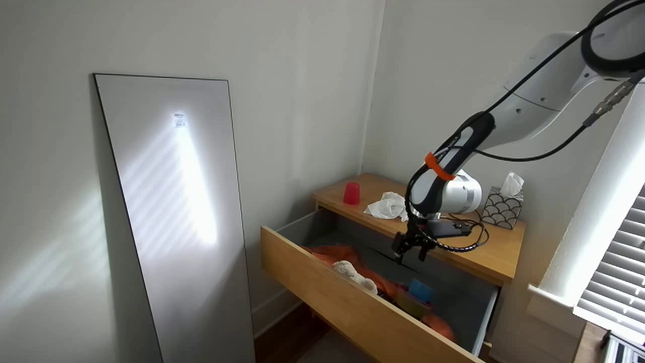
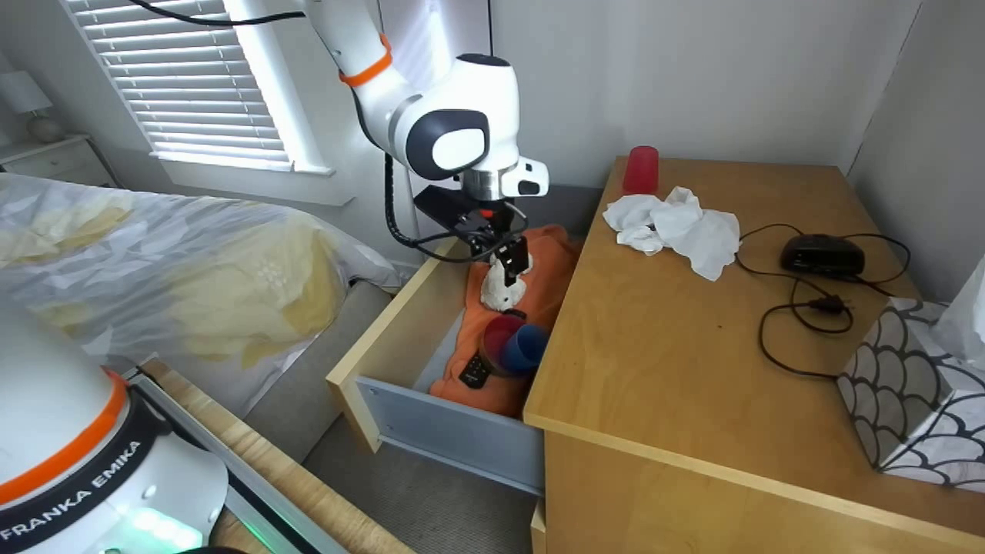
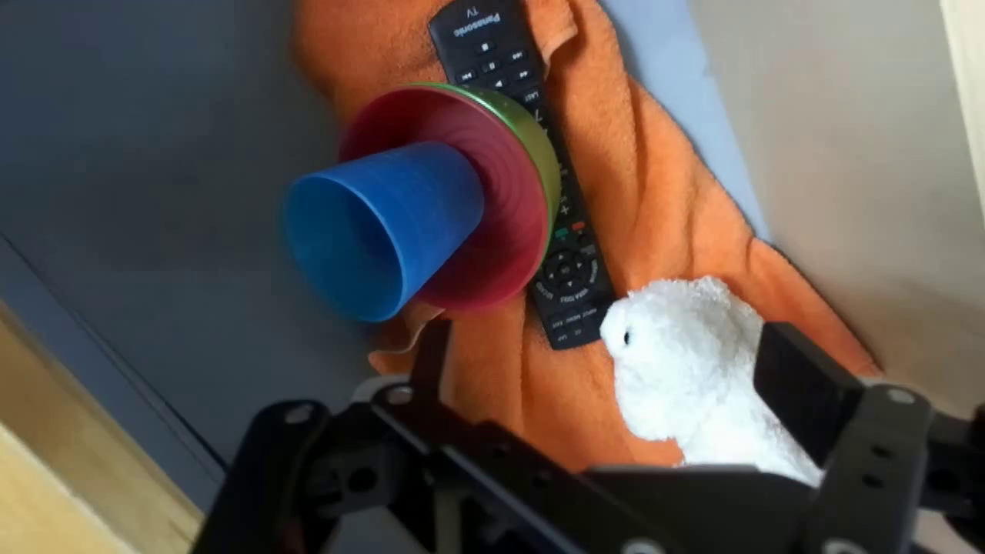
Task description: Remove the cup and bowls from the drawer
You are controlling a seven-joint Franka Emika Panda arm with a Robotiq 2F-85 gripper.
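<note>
You had the claw (image 3: pixel 614 362) hanging over the pulled-out drawer (image 1: pixel 352 315), its jaws standing wide apart with nothing held between them. The cup (image 3: pixel 385 231), plain blue, was inside that drawer, its base down in the red bowl (image 3: pixel 512 177) and its mouth reaching past the rim; how far it leaned, you couldn't tell. That red bowl sat nested in the green bowl (image 3: pixel 549 169), and in your wrist view the pair covered part of a black remote (image 3: pixel 565 223). Beneath lay an orange towel (image 3: pixel 654 215), with a white plush toy (image 3: pixel 685 369) on it, close to the remote's end. One jaw hid some of the toy from your wrist view. On the counter (image 2: pixel 677 338), both exterior views gave you a red tumbler (image 2: pixel 641 171) and, near it, crumpled white tissue (image 2: pixel 677 223). Farther along, well apart from that tumbler, stood a patterned tissue box (image 1: pixel 503 207).
</note>
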